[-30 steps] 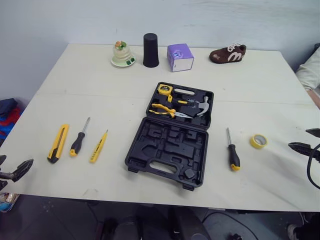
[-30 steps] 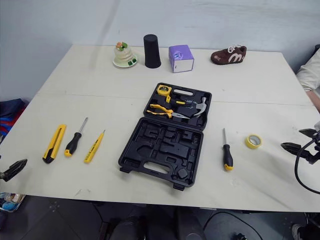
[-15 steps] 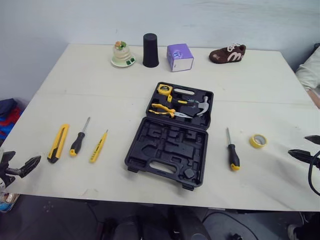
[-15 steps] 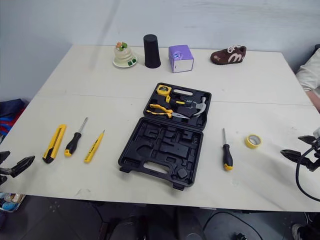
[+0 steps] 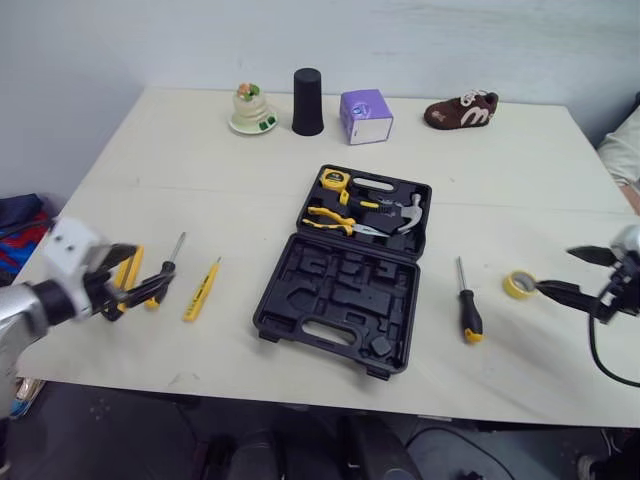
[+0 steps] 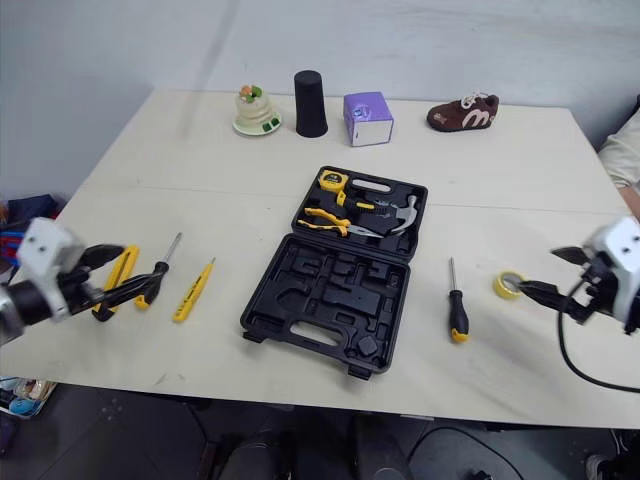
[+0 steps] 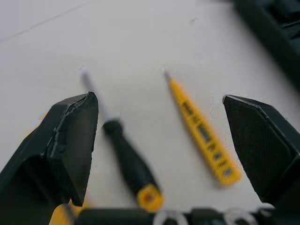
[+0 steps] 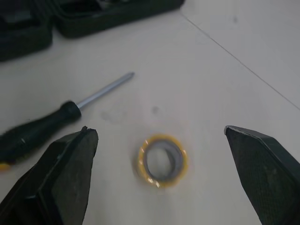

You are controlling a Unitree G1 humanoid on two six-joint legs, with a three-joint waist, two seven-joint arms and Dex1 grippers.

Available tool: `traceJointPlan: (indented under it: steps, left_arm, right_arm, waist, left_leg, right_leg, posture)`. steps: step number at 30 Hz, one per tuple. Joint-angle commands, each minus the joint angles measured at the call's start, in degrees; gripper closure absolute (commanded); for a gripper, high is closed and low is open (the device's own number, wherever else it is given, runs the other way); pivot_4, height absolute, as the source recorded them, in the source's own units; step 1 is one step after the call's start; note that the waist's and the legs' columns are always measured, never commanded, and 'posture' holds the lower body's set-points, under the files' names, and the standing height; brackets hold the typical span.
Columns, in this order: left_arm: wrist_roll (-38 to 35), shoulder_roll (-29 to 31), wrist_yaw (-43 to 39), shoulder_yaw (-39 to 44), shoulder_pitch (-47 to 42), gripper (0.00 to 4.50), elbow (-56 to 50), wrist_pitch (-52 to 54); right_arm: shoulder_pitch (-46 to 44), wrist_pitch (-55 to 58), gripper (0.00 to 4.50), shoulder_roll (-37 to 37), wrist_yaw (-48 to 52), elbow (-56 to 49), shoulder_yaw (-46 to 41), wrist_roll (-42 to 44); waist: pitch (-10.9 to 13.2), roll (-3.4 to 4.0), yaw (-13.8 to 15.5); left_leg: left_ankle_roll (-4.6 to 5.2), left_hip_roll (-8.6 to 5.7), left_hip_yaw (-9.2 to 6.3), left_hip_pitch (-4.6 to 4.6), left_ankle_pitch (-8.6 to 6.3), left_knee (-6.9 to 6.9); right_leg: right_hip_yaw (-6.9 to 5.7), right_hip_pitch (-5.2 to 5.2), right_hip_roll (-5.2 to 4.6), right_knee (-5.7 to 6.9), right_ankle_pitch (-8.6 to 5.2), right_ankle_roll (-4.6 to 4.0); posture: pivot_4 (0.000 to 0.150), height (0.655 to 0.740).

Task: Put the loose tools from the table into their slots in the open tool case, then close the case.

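Moved in, fingers apart: left gripper [image 7: 157, 98] over black-and-yellow screwdriver [image 7: 129, 164] left of black plastic tool case [image 5: 265, 312], shaft pointing away from you; right gripper [image 8: 158, 130] at yellow tape roll [image 8: 161, 160].

Jaws wide apart; black-handled screwdriver [image 7: 126, 161] and yellow tester pen [image 7: 202, 132] on table [image 7: 140, 47].

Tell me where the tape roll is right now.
The tape roll lies flat on the right side of the table, to the right of the lone screwdriver and close in front of the open right claw.
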Motion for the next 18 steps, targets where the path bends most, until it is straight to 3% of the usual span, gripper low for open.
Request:
traceJointPlan:
  steps: [1,3,8,9,10,18]
  left_arm:
    - [3.79,-2.16,-0.04,-9.61,-10.21,0.93,4.26,-0.41]
    - [6.3,-4.53,-0.44,-14.72,-16.42,1.81,8.76,-1.42]
    - [12.53,-11.43,-1.96,-23.9,-28.52,4.17,23.12,-5.73]
    - [13.89,-12.97,-2.31,-25.44,-30.55,4.5,26.48,-7.24]
    - [15.0,-14.24,-2.56,-26.49,-32.19,4.5,29.39,-8.53]
    - [21.28,-24.84,-2.63,-30.43,-44.31,4.5,50.91,-18.14]
  right_arm:
    - [-3.84,6.14,0.25,1.99,-3.7,-7.61,5.02,1.16]
    - [-6.29,7.78,0.83,3.44,-4.98,-9.21,8.94,-0.11]
    - [-12.57,8.34,3.37,6.36,-8.71,-6.34,17.56,-6.03]
    - [-13.46,8.0,3.93,6.86,-8.94,-5.71,18.97,-7.02]
    - [-14.23,7.86,4.45,7.28,-9.16,-5.13,20.0,-7.67]
    - [-18.2,7.19,4.45,11.0,-10.37,-2.03,25.89,-12.17]
  waist:
    - [0.0,0.0,0.08]
    - [0.0,0.0,0.32]
    - [0.01,-0.01,1.05]
    - [0.01,-0.01,1.19]
    - [0.01,-0.01,1.31]
    - [0.02,-0.03,2.34]
  left_leg:
    - [0.01,-0.01,0.0,0.0,0.01,0.0]
    - [0.03,-0.04,0.01,-0.02,0.03,0.03]
    - [-0.24,0.07,0.06,-0.28,0.07,0.54]
    - [-0.21,0.06,0.09,-0.29,0.05,0.59]
    - [-0.18,0.05,0.09,-0.32,0.04,0.61]
    - [-0.16,0.1,0.2,-0.41,0.02,0.72]
  right_leg:
    - [0.0,0.0,0.0,0.0,0.01,0.01]
    - [0.0,-0.01,0.03,0.01,0.03,0.06]
    - [0.02,-0.11,0.18,0.07,0.04,0.07]
    - [0.03,-0.11,0.17,0.07,0.04,0.08]
    - [0.03,-0.11,0.16,0.06,0.03,0.08]
    - [0.1,-0.22,0.28,0.06,0.03,0.1]
  posture:
    - [0.15,0.7383]
    - [0.15,0.7383]
    - [0.15,0.7383]
    - [0.15,0.7383]
    - [0.15,0.7383]
    - [0.15,0.7383]
